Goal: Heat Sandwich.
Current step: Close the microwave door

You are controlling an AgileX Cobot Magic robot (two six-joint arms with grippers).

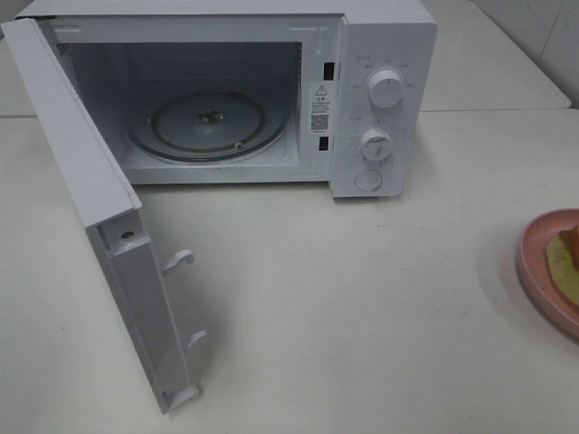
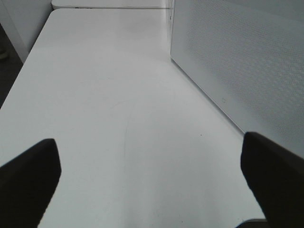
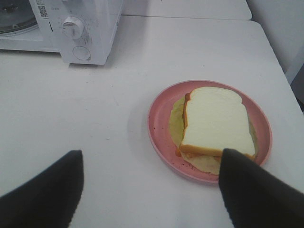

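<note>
Sandwich (image 3: 216, 121) lies on pink plate (image 3: 159, 123); microwave (image 1: 384, 54) cavity holds only its turntable (image 1: 208, 122).

Open microwave door (image 1: 109, 244) — swung across table (image 1: 362, 298), left side

White table (image 1: 362, 298) with a smooth matte top, filling most of the high view; faint scuffs and a thin curved scratch on its surface in the left wrist view. A second white table (image 1: 507, 63) pushed against it at the far side, with a narrow dark seam between the 2 tops. Pale wall (image 1: 543, 27) at the far right corner, looking like light tiles with thin joints. Dark floor (image 2: 7, 71) just visible past the table's edge in the left wrist view. Soft, even light from above, with weak shadows on the top
</note>
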